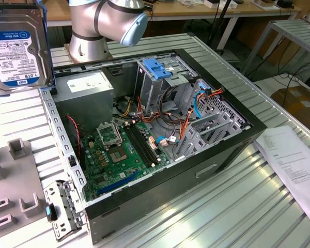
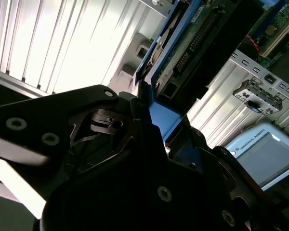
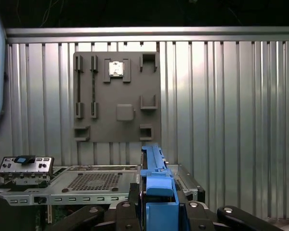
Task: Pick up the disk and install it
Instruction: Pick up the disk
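Disk (image 1: pixel 18 49) above ribbed metal table (image 1: pixel 196 217)

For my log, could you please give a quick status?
Pincer shut on the disk by its blue frame. Held aloft, outside the open computer case. Cables beside the drive cage.

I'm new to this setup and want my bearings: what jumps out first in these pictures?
The disk looms large at the exterior view's upper left, its blue frame clamped in the gripper in both wrist views. At centre lies the open computer case, green motherboard and tangled cables exposed.
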Controlling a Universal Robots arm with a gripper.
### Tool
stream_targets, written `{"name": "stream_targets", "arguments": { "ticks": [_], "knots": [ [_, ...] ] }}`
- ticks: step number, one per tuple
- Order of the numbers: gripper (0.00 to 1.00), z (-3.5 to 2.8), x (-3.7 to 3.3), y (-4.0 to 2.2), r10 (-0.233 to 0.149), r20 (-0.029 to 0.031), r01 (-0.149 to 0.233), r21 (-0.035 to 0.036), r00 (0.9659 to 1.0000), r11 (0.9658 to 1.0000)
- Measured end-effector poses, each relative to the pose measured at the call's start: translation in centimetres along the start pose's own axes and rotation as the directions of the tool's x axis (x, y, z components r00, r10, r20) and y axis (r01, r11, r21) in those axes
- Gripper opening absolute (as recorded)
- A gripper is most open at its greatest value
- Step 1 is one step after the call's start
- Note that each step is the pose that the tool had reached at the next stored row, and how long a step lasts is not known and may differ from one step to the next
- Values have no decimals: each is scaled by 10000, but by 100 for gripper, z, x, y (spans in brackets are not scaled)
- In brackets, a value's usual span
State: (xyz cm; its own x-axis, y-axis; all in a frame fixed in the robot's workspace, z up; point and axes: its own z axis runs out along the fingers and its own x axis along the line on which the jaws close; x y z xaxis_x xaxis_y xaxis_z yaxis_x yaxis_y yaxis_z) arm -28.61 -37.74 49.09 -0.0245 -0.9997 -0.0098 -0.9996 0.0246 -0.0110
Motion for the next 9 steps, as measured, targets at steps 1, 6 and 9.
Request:
{"name": "stream_targets", "arguments": {
  "ticks": [1, 6, 9],
  "knots": [
    [37, 0, 5, -4, -1, 0, 1, 0, 10000, 10000],
    [37, 0, 40, -43, 0, 0, 0, 0, 10000, 10000],
    [37, 0, 54, -58, -1, -1, 1, 0, 10000, 10000]
  ]
}}
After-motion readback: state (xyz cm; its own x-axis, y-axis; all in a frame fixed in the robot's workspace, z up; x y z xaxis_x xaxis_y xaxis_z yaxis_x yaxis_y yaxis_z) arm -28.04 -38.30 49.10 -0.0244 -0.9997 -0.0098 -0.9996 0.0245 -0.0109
